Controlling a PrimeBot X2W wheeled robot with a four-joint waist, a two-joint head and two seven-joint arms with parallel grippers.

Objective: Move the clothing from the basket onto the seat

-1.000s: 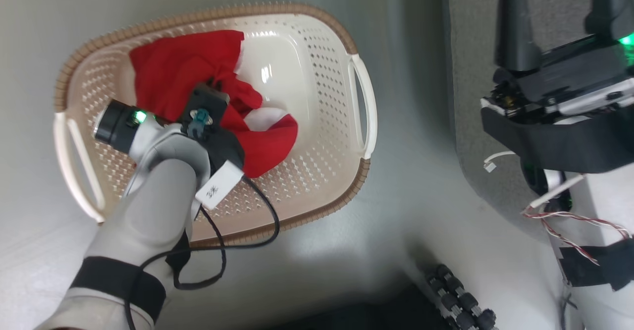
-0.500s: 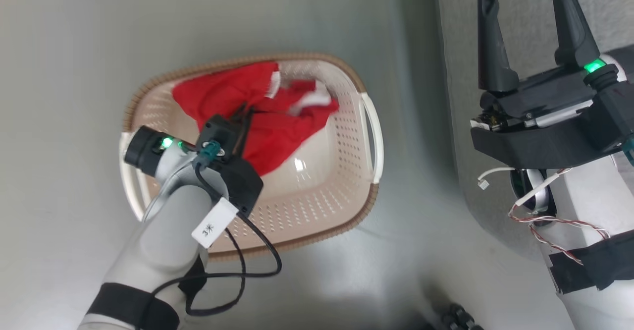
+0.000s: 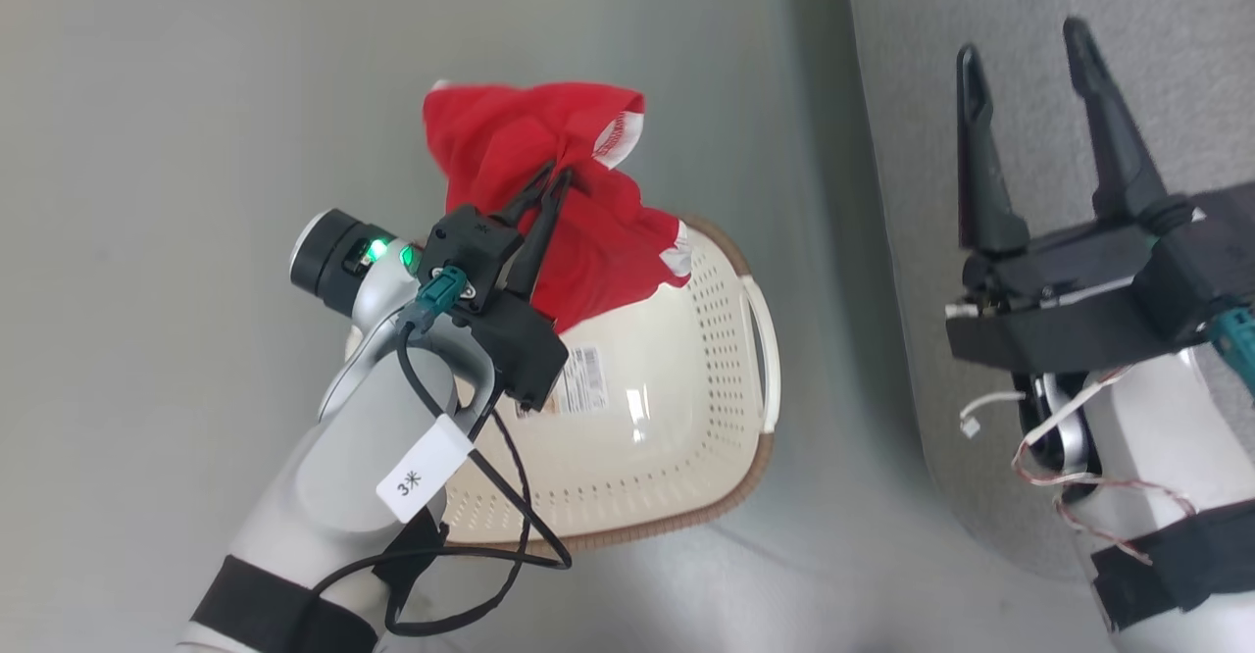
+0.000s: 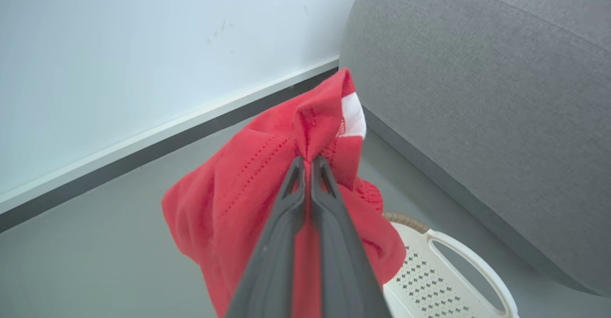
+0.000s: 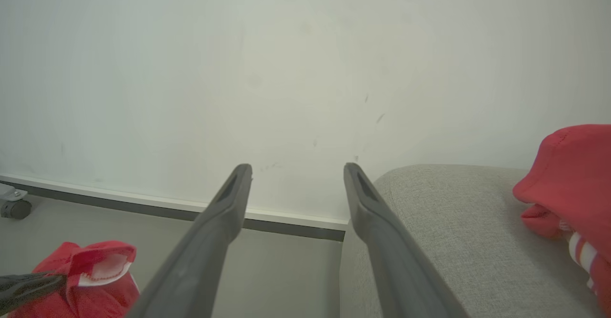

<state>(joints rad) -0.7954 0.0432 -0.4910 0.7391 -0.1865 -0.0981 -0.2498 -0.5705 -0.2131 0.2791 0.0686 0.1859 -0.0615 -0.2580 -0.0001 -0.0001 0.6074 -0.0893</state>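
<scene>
Left gripper clamped tight on red clothing, bunch hanging above far rim of basket. Basket on grey floor, sticker inside. Strip of floor between basket and seat. Right gripper spread wide, unloaded, over seat. Second garment lying on seat.

Red clothing hangs bunched above the cream, apparently empty basket, beside the grey seat.

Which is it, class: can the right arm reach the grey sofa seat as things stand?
Probably yes: the right gripper hangs open over the edge of the sofa seat, and nothing shows between its fingers and the upholstery.
</scene>
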